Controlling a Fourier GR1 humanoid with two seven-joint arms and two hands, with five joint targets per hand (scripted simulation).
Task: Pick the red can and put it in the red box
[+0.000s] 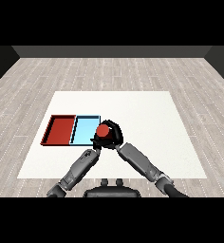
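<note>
While curled round red can [102, 131], right robot hand [113, 133] hovers at light blue tray [85, 122] edge; left robot hand [96, 142] state unclear.

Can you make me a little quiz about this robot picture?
1. True or false: the red can lies in the red tray.
2. Which hand curls round the can: A left hand, B right hand?
3. Fill in: the tray next to the can is the ___ tray.

Key: 1 false, the right hand holds it beside the blue tray's right edge. 2 B. 3 blue.
</note>
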